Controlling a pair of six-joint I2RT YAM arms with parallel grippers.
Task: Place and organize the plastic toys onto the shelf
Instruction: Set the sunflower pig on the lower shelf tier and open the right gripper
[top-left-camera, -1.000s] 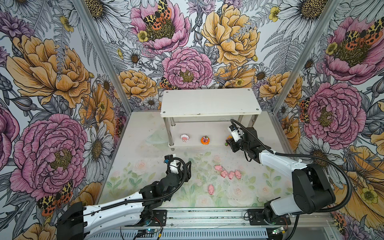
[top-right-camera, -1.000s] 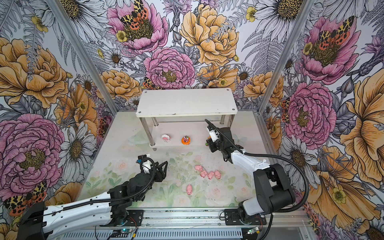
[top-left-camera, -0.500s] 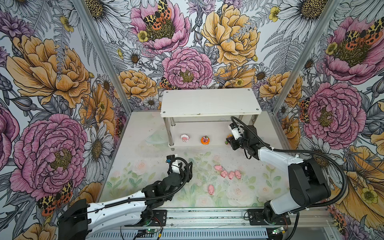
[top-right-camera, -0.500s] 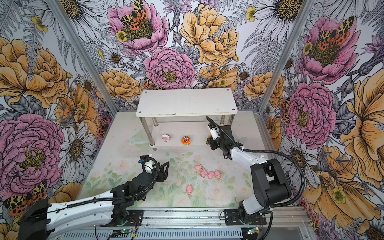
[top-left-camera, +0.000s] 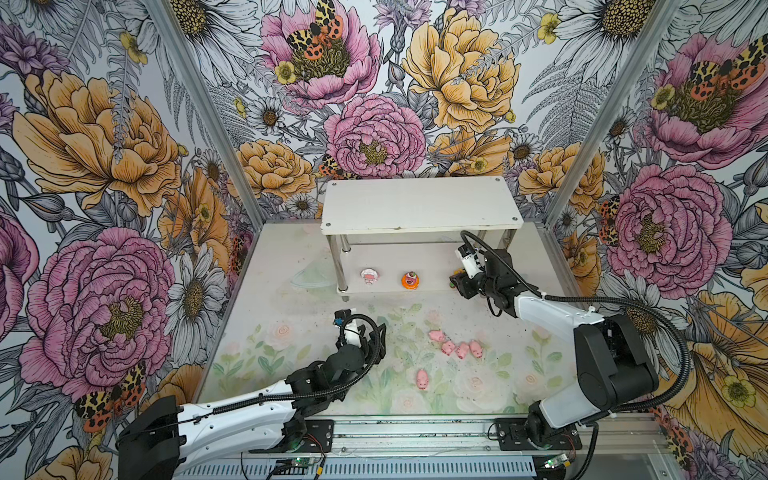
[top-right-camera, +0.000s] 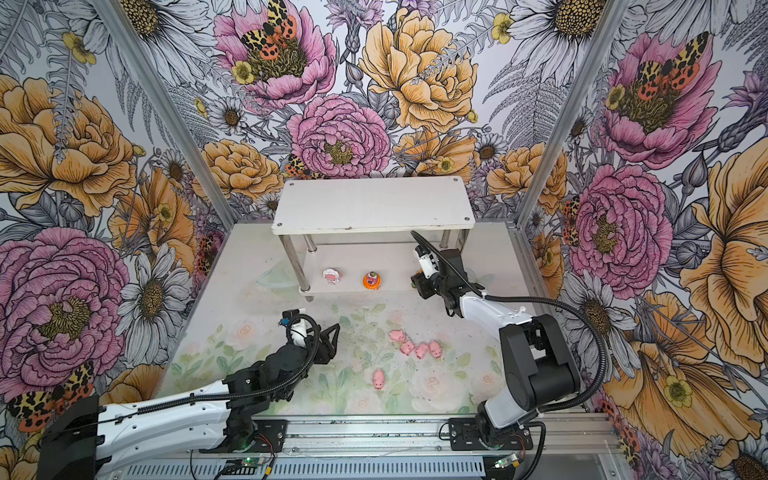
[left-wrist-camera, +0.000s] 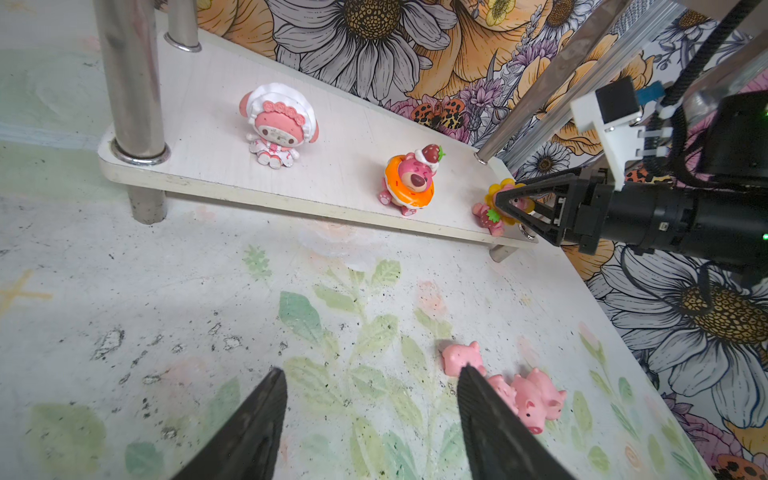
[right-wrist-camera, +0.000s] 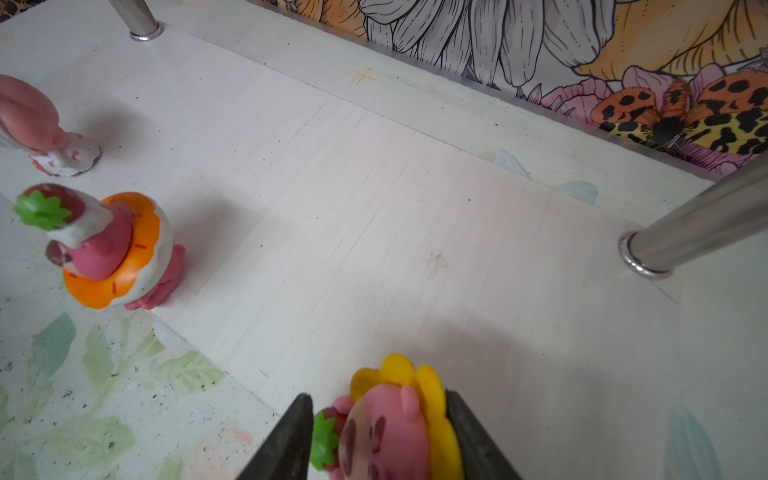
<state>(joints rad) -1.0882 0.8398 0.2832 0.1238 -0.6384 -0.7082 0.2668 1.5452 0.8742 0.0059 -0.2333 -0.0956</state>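
On the lower tier (left-wrist-camera: 332, 137) of the shelf (top-left-camera: 419, 203), at its front corner on the right arm's side, the yellow-rimmed toy (right-wrist-camera: 399, 419) sits between the fingers of the right pincer (right-wrist-camera: 378, 395). In the left wrist view it seems to rest on the board close to the edge. One finger lies against the yellow rim and the other is right beside the green leaf. Whether the pincer is squeezing the toy or only flanking it, I cannot tell.

Further along the same tier stand the orange-rimmed toy (top-left-camera: 410, 279) and, beyond it, the white-rimmed toy (top-left-camera: 368, 275). Both are upright near the front edge and well apart from each other. With the yellow one they make a loose row. The top board (top-right-camera: 374, 203) of the shelf carries nothing.

Out on the tabletop (top-left-camera: 291, 299) the pigs are not yet dealt with. Four pigs (top-left-camera: 455, 345) huddle together, touching or nearly so, and a lone pig (top-left-camera: 422, 378) lies nearer the front rail.

The left pincer (left-wrist-camera: 370, 370) hovers low over the tabletop beside the huddle, fingers spread and nothing between them.

By my reckoning the job is under halfway. The three rimmed toys are on the shelf or nearly so, and five pigs are left to carry over and line up. The yellow toy's place by the edge looks a little risky if it gets nudged.
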